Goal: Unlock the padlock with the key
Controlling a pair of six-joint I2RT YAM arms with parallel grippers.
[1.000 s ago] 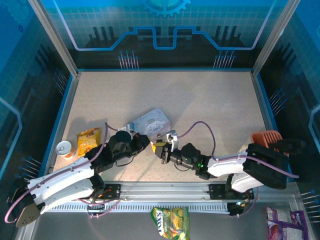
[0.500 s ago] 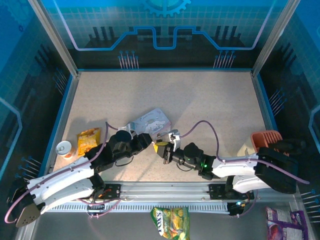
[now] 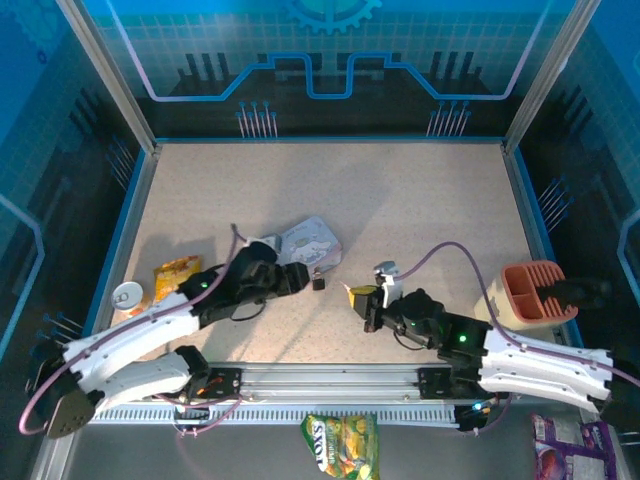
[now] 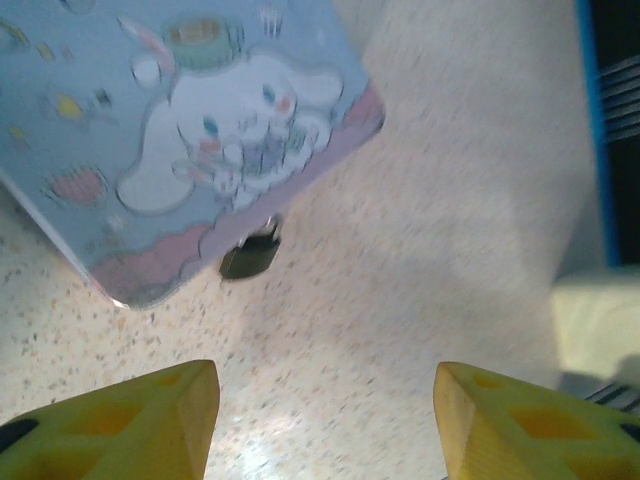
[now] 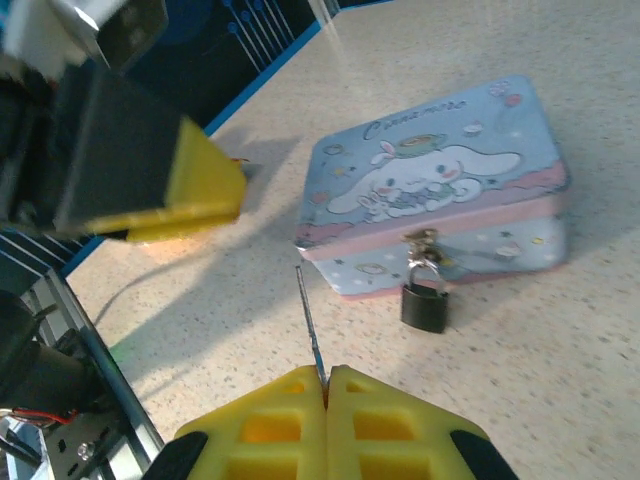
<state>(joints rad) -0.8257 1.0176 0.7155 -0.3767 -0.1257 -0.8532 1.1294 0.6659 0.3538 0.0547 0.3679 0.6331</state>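
Now the left claw point(image 4: 325, 420) has sprung apart, backing off the padlock point(image 4: 248, 257), which hangs just ahead on the tin point(image 4: 180, 120). The right claw point(image 5: 326, 378), clamping the key point(image 5: 310, 320), has withdrawn, so insertion likely restarts.

Padlock point(image 5: 424, 305): small dark body, silvery shackle hanging from tin point(image 5: 440, 170) clasp, resting on worktop point(image 5: 560, 330), tin's near side. Key point(image 5: 308, 315): thin, silvery, sticking out of pinching right gripper point(image 5: 327, 378).
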